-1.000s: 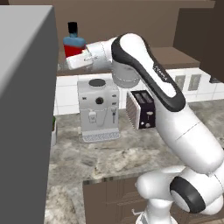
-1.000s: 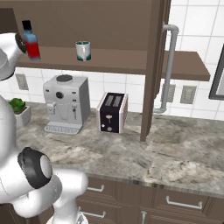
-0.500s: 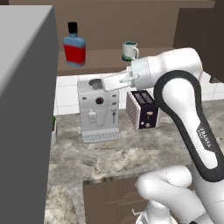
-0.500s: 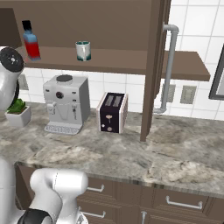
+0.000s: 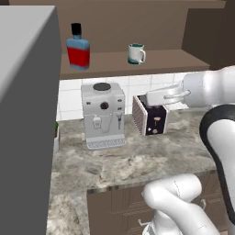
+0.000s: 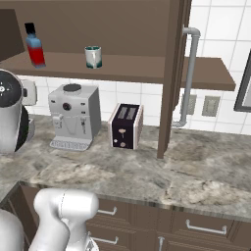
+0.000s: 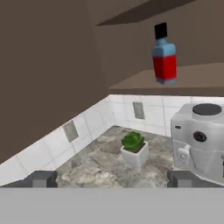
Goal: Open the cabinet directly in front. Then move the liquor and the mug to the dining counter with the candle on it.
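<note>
- The cabinet (image 6: pixel 171 73) stands open, its door swung out edge-on in the right base view, with the long silver bar handle (image 6: pixel 188 73) facing right.
- The liquor (image 5: pixel 78 48) stands upright on the cabinet's shelf (image 5: pixel 160 59), toward the left end; in the hand view the same bottle (image 7: pixel 164 54) shows its black cap, blue glass and red label.
- The mug (image 5: pixel 136 53) stands upright on the same shelf, well to the right of the liquor, handle pointing right in the left base view.
- The gripper (image 7: pixel 113 179) has its fingers (image 7: pixel 41 178) spread wide, with nothing between them. It hangs in open air below the shelf, apart from both the liquor and the mug.
- In the left base view the arm's hand (image 5: pixel 160 96) reaches leftward in front of the toaster (image 5: pixel 150 120).
- On the marbled worktop (image 6: pixel 147 166) below, a white coffee machine (image 6: pixel 72 116) sits left of the toaster.
- A small potted plant (image 7: pixel 133 148) sits on the worktop left of the coffee machine, near the tiled wall.
</note>
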Controlling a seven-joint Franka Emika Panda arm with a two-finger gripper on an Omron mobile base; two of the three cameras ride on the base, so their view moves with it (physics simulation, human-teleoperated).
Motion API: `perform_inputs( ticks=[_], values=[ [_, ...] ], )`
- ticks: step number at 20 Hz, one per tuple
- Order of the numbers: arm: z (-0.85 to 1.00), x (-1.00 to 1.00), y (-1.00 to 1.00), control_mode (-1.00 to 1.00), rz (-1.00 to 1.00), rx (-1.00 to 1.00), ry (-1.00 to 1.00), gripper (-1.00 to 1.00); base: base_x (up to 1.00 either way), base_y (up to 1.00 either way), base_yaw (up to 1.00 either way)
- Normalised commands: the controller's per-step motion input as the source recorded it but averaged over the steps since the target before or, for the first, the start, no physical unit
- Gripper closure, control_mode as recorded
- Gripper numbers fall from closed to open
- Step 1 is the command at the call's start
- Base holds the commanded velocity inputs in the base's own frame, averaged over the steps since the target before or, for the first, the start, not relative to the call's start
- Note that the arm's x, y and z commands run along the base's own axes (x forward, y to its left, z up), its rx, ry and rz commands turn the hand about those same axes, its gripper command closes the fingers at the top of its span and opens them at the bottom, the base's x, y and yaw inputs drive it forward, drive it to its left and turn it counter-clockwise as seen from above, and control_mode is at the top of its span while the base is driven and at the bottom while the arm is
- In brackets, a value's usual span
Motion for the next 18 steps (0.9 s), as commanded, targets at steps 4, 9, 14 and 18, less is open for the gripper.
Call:
perform_inputs(
  ticks=[4,9,14,18],
  values=[
    [0.00,-0.29,-1.00,-1.00,-0.31,-0.14,-0.04,-1.00,0.00,0.00,0.00],
    [0.00,-0.26,-1.00,-1.00,-0.31,-0.16,-0.17,-1.00,0.00,0.00,0.00],
    [-0.16,0.01,-0.68,-1.00,-0.21,-0.23,-0.36,-1.00,0.00,0.00,0.00],
    [-0.03,-0.01,-0.01,-1.00,-0.05,-0.06,-0.25,-1.00,0.00,0.00,0.00]
  ],
)
